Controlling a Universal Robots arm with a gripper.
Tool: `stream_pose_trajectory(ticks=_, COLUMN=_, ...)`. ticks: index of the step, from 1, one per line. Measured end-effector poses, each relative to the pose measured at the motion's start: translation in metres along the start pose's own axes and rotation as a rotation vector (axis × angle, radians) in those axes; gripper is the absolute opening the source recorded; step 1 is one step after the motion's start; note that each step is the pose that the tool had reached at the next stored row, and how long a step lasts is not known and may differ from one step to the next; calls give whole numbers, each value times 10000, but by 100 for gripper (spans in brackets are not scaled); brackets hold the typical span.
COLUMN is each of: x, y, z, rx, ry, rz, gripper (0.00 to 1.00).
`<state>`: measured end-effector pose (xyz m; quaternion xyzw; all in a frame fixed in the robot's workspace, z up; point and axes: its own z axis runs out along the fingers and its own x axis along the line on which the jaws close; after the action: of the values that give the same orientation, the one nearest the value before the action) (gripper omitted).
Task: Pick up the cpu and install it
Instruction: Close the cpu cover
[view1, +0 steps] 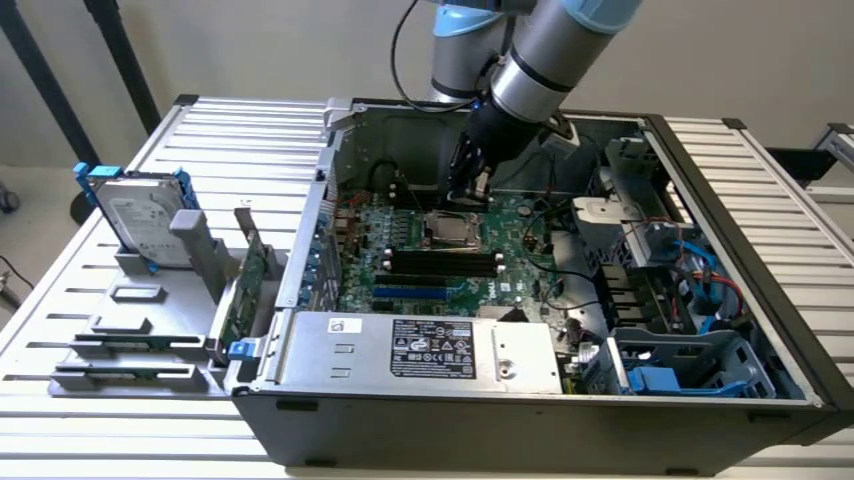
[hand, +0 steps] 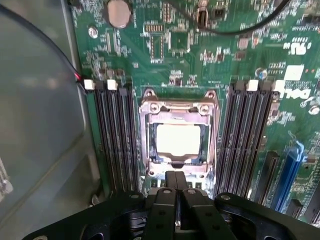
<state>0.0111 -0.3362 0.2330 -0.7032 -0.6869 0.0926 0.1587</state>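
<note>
Installation apparently near complete: cpu (hand: 178, 140) lies flat inside the motherboard socket (hand: 145, 145), between the memory slots (hand: 114, 135). Gripper (hand: 176, 176) hovers just over the socket's edge, fingers pressed together, empty. Latching of the socket cannot be told.

Gripper (hand: 176, 176) housing cut off at the frame edge in the wrist view. Its fingers (hand: 170, 181), pressed together, cover the socket (hand: 148, 140) frame's edge nearest the tool. Cpu (hand: 178, 139) top washed pale by glare, no markings legible. Exterior view: arm (view1: 541, 50) cut off above the case (view1: 534, 430); power supply (view1: 334, 350) label print too small to read.
</note>
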Motion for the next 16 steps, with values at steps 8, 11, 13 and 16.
stream_pose_trajectory(ticks=8, x=-36, y=-37, z=167, rx=0, ry=1, rz=-2, gripper=11)
stream_pose_trajectory(ticks=11, x=-43, y=-72, z=237, rx=1, ry=2, rz=-1, gripper=11)
stream_pose_trajectory(ticks=13, x=-47, y=-78, z=276, rx=0, ry=1, rz=-1, gripper=11)
stream_pose_trajectory(ticks=16, x=-51, y=-79, z=316, rx=0, ry=0, rz=5, gripper=11)
